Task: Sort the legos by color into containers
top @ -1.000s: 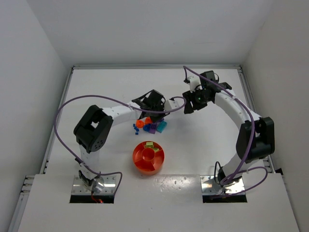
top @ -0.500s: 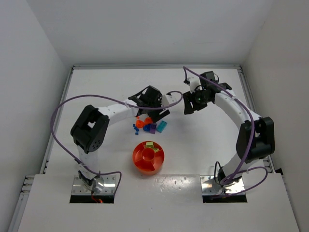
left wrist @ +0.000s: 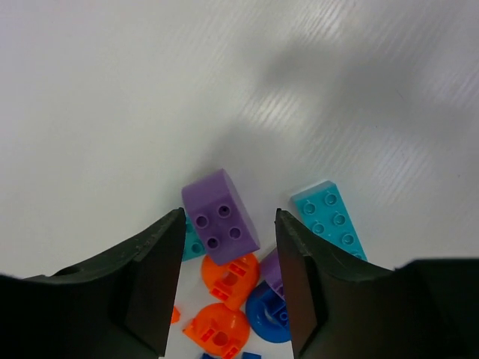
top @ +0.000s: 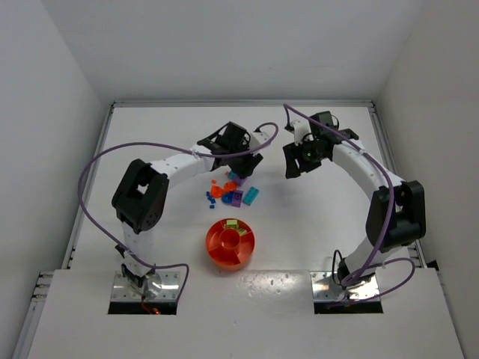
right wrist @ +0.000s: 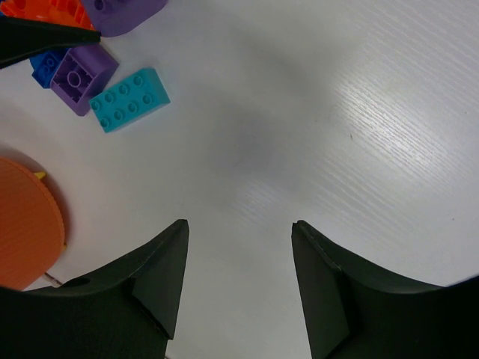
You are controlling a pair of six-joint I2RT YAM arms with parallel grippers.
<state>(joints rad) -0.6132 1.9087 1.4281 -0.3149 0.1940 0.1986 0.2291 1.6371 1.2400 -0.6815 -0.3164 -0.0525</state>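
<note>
The legos lie in a loose pile (top: 230, 191) in the middle of the table. The left wrist view shows a purple brick (left wrist: 221, 217), a teal plate (left wrist: 329, 221), two orange-red round pieces (left wrist: 230, 275), a blue round piece (left wrist: 269, 310) and another purple brick (left wrist: 273, 271). My left gripper (top: 241, 166) is open above the far side of the pile, and its jaws (left wrist: 230, 224) straddle the purple brick with a gap on each side. My right gripper (top: 292, 166) is open and empty over bare table to the right of the pile. The round orange-red tray (top: 217, 250) stands nearer the bases and holds a yellow-green brick (top: 232, 223).
The right wrist view shows a teal brick (right wrist: 129, 99), a purple brick (right wrist: 82, 78) and the tray's rim (right wrist: 26, 224) at its left edge. White walls close the table at the back and sides. Purple cables loop from both arms.
My left gripper has drawn back from over the pile toward its far side. The right arm has hardly moved. The legos lie where they were.
</note>
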